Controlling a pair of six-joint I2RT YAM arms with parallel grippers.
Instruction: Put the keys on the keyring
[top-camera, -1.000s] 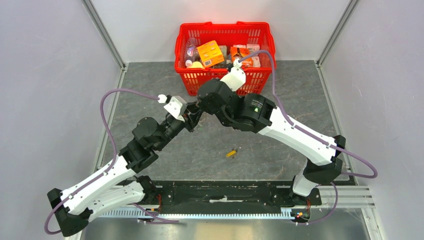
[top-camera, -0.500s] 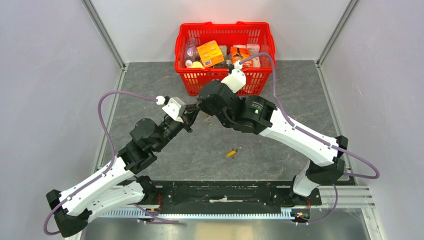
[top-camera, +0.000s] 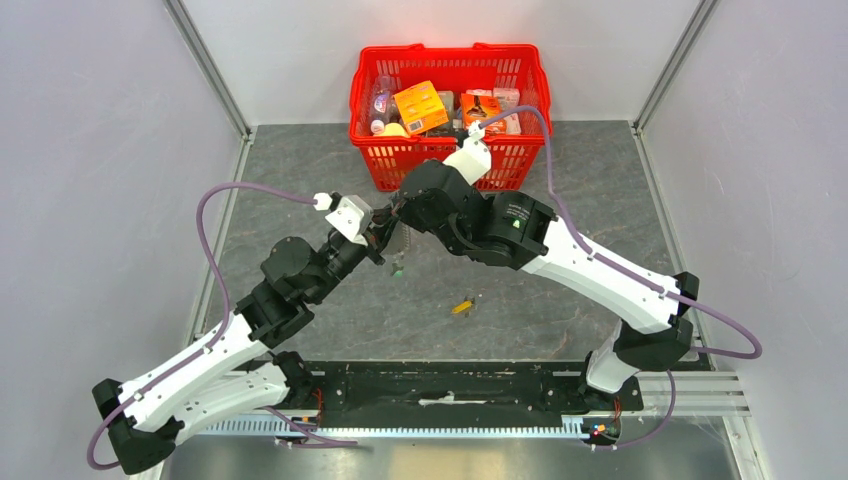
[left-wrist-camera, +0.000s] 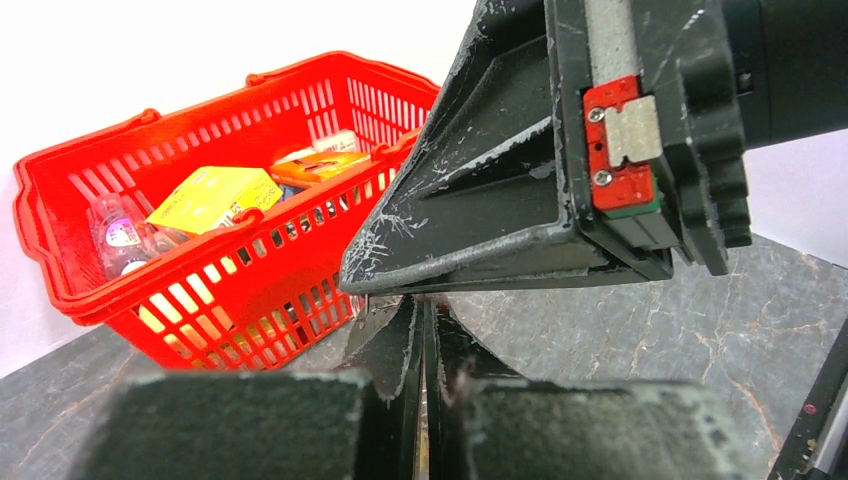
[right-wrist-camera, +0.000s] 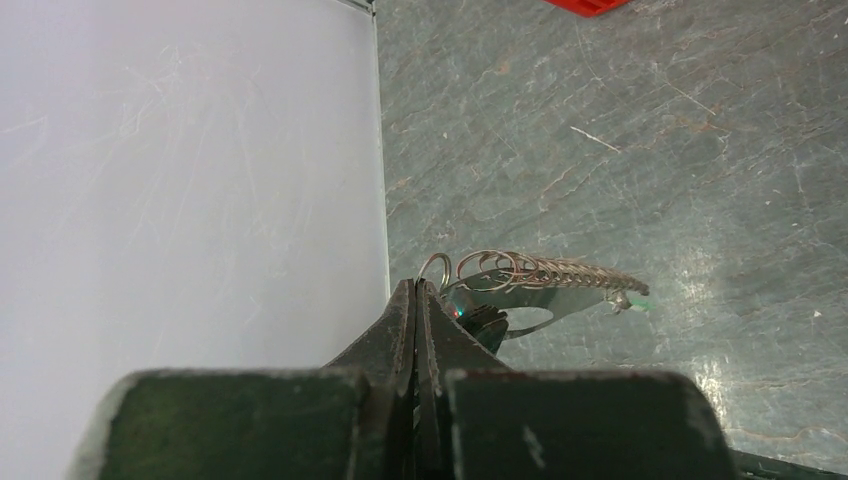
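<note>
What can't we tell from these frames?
- Green-headed key: right wrist view, only a speck shows past the thin grey wire keyring; too small to tell whether it is threaded.
- Left gripper: left wrist view, right gripper overhangs its shut fingertips; anything pinched is hidden.

Grey stone tabletop (top-camera: 330, 170), pale walls (top-camera: 100, 150)

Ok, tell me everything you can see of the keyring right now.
The keyring is a thin metal wire loop with a tight coiled stretch along one side. It hangs down from the tips of the shut right claw, which pinches one end, over the table. A small green piece sits at its far end.
</note>
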